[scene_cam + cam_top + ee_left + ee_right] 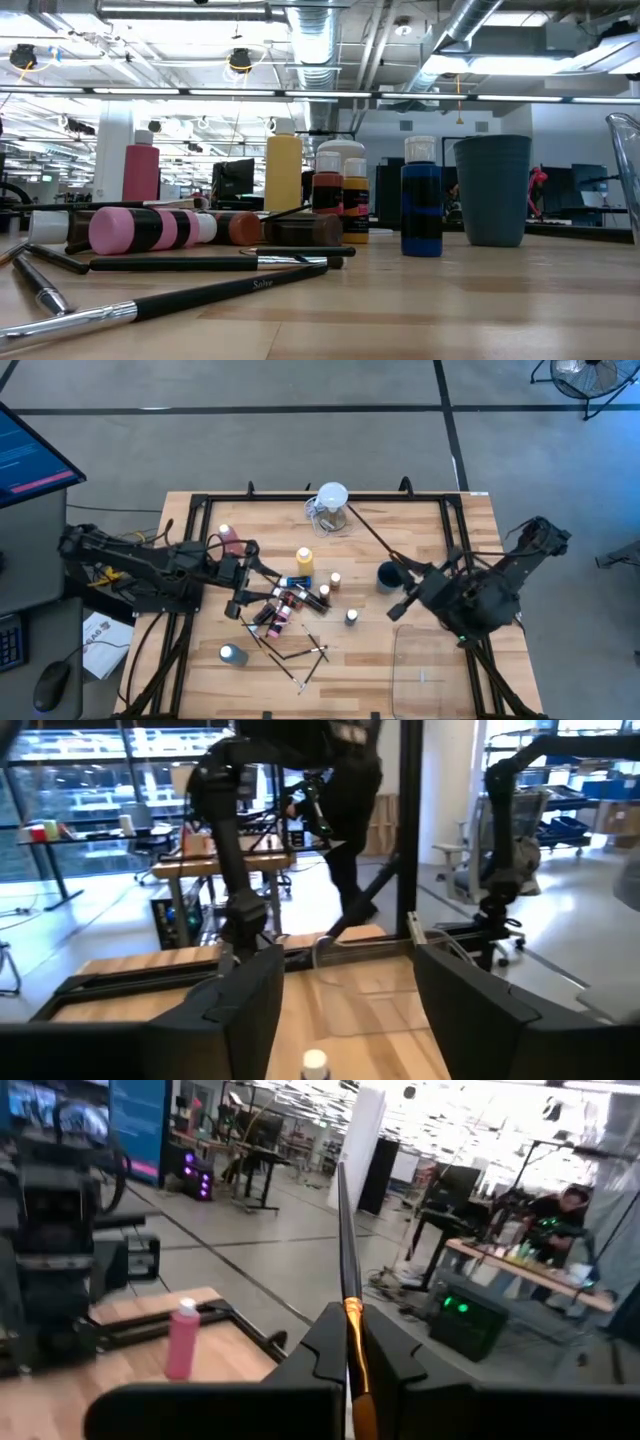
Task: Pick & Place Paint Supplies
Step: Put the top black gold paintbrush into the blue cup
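while pinched in right gripper (pixel 352 1342), paintbrush (pixel 346 1240) pointing out ahead between fingers

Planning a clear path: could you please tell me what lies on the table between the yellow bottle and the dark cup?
In the high view, one small white-capped bottle stands between the yellow bottle and the dark cup; otherwise bare wood.

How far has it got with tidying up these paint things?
Early days, it seems. In hand: the right gripper is shut on a long paintbrush, near the dark cup. The left gripper is open above the pile of small paint bottles. Left: those, loose brushes, and the yellow bottle and pink bottle, all on the table.
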`<state>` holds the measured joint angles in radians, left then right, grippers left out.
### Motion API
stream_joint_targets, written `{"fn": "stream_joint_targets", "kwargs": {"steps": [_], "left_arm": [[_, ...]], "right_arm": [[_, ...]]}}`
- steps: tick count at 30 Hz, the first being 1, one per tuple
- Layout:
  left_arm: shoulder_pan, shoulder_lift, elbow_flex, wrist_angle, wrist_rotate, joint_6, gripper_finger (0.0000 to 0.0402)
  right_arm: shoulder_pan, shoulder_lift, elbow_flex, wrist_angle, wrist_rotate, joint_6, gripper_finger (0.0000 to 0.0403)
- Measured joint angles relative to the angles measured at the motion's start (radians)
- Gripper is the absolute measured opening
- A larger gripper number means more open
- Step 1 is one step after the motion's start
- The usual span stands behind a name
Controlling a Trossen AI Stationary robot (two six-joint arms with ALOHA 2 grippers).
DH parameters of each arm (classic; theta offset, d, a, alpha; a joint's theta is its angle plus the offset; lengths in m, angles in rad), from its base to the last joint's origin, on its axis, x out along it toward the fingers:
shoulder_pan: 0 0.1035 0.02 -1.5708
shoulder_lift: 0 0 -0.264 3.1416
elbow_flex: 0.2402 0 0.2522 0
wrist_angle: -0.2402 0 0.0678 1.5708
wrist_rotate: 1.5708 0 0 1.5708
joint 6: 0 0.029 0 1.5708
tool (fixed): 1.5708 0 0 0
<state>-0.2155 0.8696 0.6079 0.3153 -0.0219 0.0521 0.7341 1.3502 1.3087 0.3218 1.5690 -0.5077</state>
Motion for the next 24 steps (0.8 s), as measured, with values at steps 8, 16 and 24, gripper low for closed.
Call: {"fn": "stream_joint_targets", "kwargs": {"steps": [8, 16, 24], "left_arm": [[-0.034, 0.002, 0.000, -0.001, -0.001, -0.007, 0.0207], [-0.073, 0.002, 0.000, -0.001, -0.001, -0.015, 0.0204], [-0.109, 0.002, 0.000, -0.001, -0.001, -0.034, 0.0204]], "right_arm": [[-0.042, 0.066, 0.014, -0.009, -0.005, 0.054, 0.0001], [-0.046, 0.236, 0.012, -0.077, -0.222, 0.192, 0.0001], [-0.153, 0.306, 0.032, -0.496, -0.645, 0.734, 0.0001]]}}
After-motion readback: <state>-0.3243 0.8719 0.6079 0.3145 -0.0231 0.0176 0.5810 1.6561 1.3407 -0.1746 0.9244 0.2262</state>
